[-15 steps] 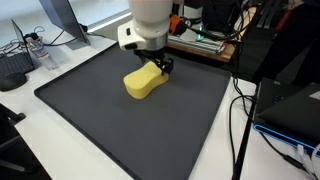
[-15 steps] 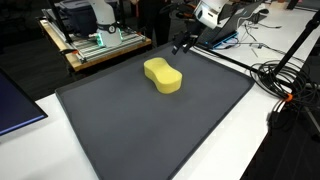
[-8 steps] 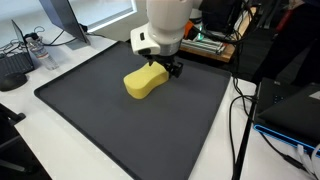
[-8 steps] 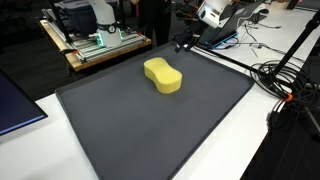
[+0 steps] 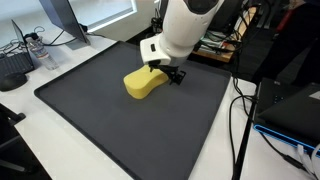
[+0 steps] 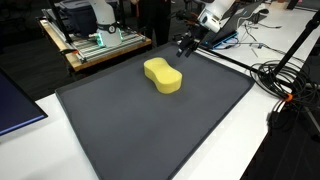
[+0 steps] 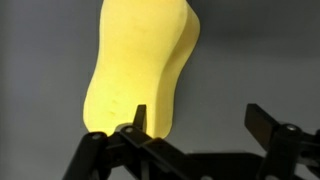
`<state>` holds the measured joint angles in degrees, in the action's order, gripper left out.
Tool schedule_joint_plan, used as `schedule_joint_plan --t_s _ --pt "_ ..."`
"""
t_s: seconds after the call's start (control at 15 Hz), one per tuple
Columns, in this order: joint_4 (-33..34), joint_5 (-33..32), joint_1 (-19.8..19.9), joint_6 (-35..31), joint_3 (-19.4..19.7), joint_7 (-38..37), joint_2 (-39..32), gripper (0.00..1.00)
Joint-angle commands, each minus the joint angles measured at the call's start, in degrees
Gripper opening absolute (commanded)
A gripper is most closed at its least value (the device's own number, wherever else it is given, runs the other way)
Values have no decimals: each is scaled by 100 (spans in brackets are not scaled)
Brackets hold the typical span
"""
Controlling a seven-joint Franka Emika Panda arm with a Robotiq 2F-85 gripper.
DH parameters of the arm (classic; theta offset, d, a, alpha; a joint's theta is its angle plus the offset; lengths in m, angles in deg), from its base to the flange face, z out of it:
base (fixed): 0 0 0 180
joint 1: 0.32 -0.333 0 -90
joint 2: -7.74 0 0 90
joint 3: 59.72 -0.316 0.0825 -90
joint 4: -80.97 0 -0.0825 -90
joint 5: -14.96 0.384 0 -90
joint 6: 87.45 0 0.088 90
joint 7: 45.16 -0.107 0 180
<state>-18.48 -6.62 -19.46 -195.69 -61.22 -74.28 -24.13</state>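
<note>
**Exterior view.** A yellow sponge (image 5: 145, 82) lies flat on a black mat (image 5: 110, 125) in the mat's far half, and it is the only object the mat carries. The mat rests on a white counter (image 5: 40, 150). The fingers (image 5: 175, 73) hang low over the mat's far half at one end of the sponge. Contact cannot be judged from this angle. The white arm (image 5: 188, 28) rises from them and partly blocks the sight of the mat's far edge. A monitor (image 5: 62, 18) stands beyond the mat's far corner, a keyboard (image 5: 14, 68) lies off one side edge, and black cables (image 5: 240, 110) run along the opposite edge.

**Exterior view, opposite angle.** The sponge (image 6: 162, 75) lies in the mat's (image 6: 150, 135) far half. The fingers (image 6: 186, 45) sit over the mat's far edge, clear of the sponge, with bare mat between them. A wooden cart (image 6: 100, 48) of electronics stands beyond the mat's far edge. A tangle of cables (image 6: 285, 82) lies off one side.

**Wrist view.** The fingers (image 7: 135, 122) are spread wide and grip nothing. One tip overlaps the sponge's (image 7: 140, 65) near end. The other stands over bare mat (image 7: 260, 50), well to the side.
</note>
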Motion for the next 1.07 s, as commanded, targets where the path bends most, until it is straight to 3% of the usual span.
schedule_joint_plan --t_s 0.0,1.0 --pt "26 6 -6 16 1 1 -7 100" --pt "-246 -1924 -411 -1213 258 -525 -571 100"
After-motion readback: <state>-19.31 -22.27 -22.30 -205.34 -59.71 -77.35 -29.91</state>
